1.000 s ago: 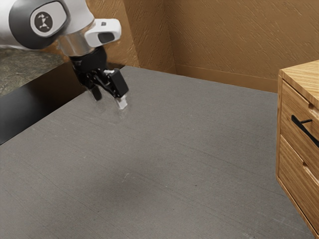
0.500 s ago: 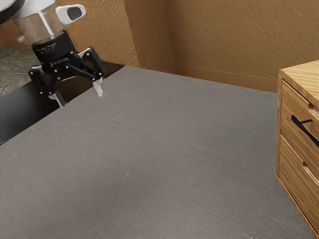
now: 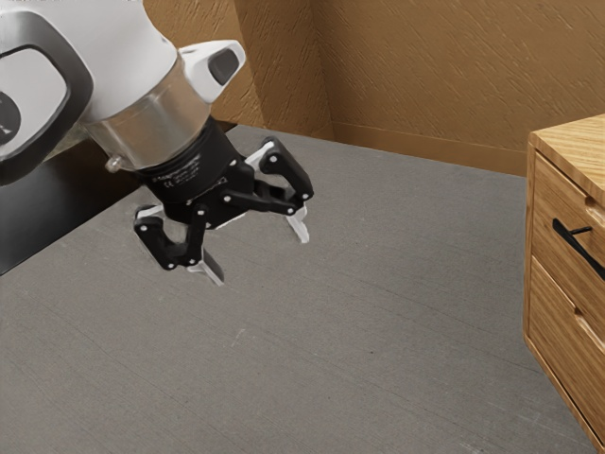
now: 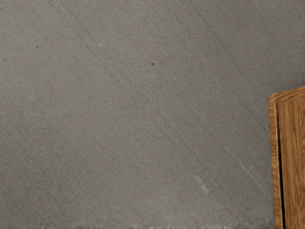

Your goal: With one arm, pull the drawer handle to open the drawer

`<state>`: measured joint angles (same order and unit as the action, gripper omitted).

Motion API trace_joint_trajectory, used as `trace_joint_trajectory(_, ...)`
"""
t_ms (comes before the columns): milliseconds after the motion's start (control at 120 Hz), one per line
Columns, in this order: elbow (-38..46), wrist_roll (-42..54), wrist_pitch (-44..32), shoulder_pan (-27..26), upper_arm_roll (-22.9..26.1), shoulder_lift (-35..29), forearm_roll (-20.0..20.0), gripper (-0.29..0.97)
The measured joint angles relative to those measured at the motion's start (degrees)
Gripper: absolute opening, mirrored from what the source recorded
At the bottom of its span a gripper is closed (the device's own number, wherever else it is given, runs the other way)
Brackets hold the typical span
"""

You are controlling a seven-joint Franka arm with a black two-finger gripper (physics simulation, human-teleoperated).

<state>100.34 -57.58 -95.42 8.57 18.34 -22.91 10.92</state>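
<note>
Surface: gray surface [image 3: 378,322] running back to a brown wall [image 3: 425,66].
Gripper: your gripper [image 3: 257,253] hangs above the gray surface at about 9 o'clock in the exterior view, its fingers spread wide apart with nothing between them.
Cabinet: wooden cabinet [image 3: 553,312] at 3 o'clock.
Drawer: upper drawer [image 3: 558,194], front level with the one below it.
Handle: black handle [image 3: 577,244] on that drawer, well apart from your gripper.
</note>
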Motion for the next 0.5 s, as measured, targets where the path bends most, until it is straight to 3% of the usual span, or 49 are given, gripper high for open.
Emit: trace_joint_trajectory(500, -4.2, -8.3, -12.5, 0.4, 9.5, 8.8, 0.8, 0.68)
